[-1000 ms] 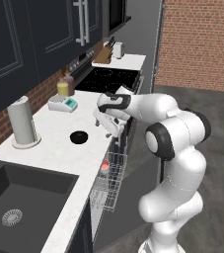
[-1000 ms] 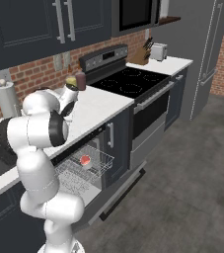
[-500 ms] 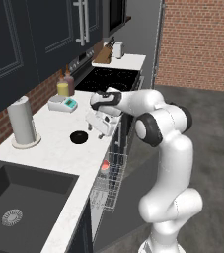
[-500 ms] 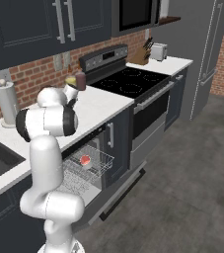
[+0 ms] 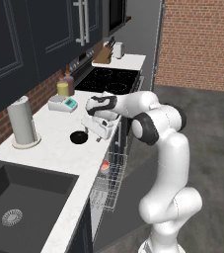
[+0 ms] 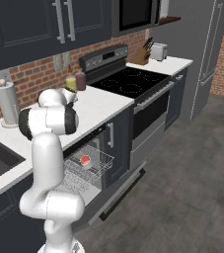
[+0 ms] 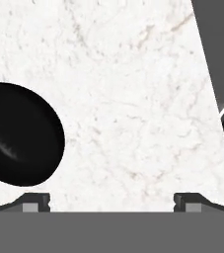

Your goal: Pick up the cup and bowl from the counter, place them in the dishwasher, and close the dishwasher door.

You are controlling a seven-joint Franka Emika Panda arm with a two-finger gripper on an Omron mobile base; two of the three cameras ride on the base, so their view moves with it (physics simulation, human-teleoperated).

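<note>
Bowl (image 5: 78, 138) was sitting on the white speckled stone tabletop (image 5: 54, 153), near its front edge, between the paper-towel roll (image 5: 22, 123) and the stove (image 5: 108, 79). In the hand view it was off toward the left finger, not centred between the tips. The gripper (image 5: 97, 129) hovered just beside it with the jaws spread wide and nothing between them.

My read on handling: the bowl looked small, shallow and glossy black, so probably light and rigid but a bit slick. I'd say the rim is the only sensible place to pinch, one finger inside and one outside, since the whole thing looked slightly too wide and low to straddle. On that smooth stone it could skate away if nudged sideways.

The cup (image 5: 105, 166), whitish with a red inside, was already sitting in the silver wire rack (image 5: 108, 183) of the dishwasher (image 6: 91, 168), and the dishwasher door (image 6: 118, 190) was hanging open, a flat light grey panel.
</note>
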